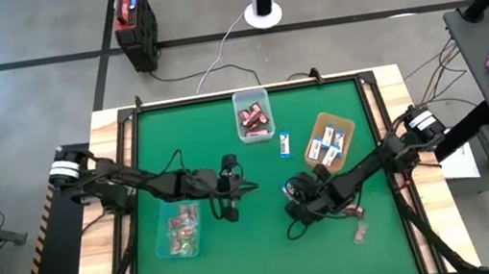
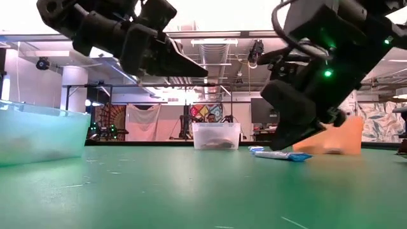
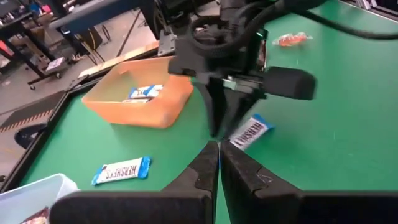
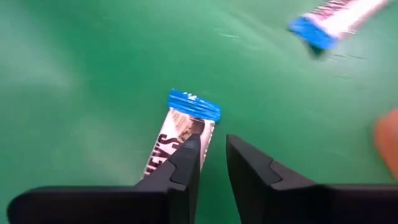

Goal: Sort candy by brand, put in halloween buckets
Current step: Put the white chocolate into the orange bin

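A blue-and-white candy (image 4: pixel 184 132) lies flat on the green table, right beside my right gripper (image 4: pixel 213 152). That gripper points down just above the candy (image 3: pixel 252 132) with its fingers narrowly open, and the candy is not between them. My left gripper (image 3: pixel 213 163) is shut and empty, hovering left of the right one (image 1: pixel 231 195). A second blue-and-white candy (image 3: pixel 121 170) lies near the brown tray (image 1: pixel 344 123), which holds more of the same. The clear tub (image 1: pixel 250 95) holds dark red candies. Pinkish ones lie in the teal tub (image 1: pixel 179 232).
A pinkish candy (image 1: pixel 361 232) and a dark red one (image 1: pixel 353 209) lie loose on the table near my right arm. The low view shows the teal tub (image 2: pixel 38 133) at left and the clear tub (image 2: pixel 216 135) far back. Green table surface (image 1: pixel 244 263) stretches along the near edge.
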